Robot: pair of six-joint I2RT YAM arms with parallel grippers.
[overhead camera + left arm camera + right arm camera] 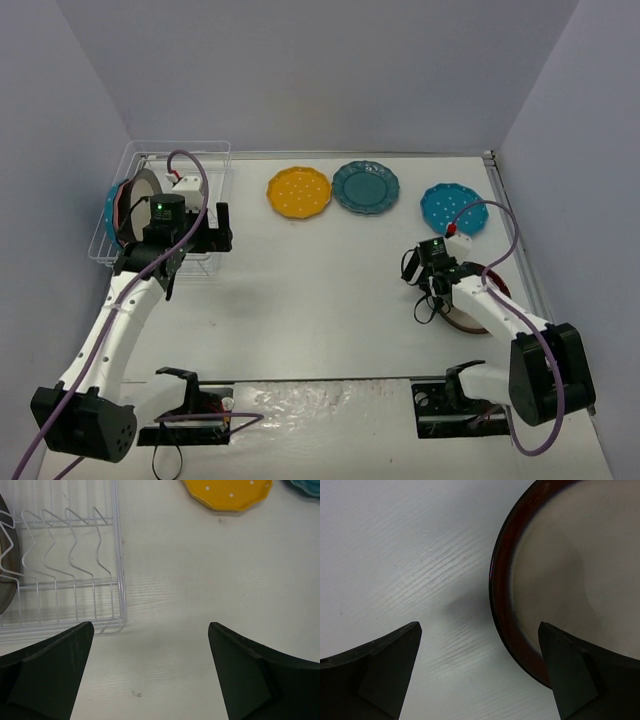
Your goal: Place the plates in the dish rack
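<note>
Hovering just beside the right edge of the dish rack, the left gripper is carrying nothing. Its fingers are spread wide over the bare table, which suggests it is free for another plate. The rack is sitting at the far left of the table. At least two plates are standing on edge between its wire tines at the left end: a dark-rimmed plate with a cream centre and, behind it, a blue plate. The tines are keeping them upright, and the slots nearer the gripper are showing empty in the left wrist view.

Three plates are lying flat in a row along the far side: a yellow plate, a teal plate and a bright blue plate. The yellow one is lying closest to the rack, so it looks like the easiest reach for the left arm.

On the right, a second dark-rimmed plate is lying flat near the table's right edge. The right gripper is hanging low over its rim with fingers fully apart and gripping nothing. One finger is sitting over the table and the other over the cream centre. That straddle is probably lining up a pinch on the raised rim, the only part a flat plate offers.
</note>
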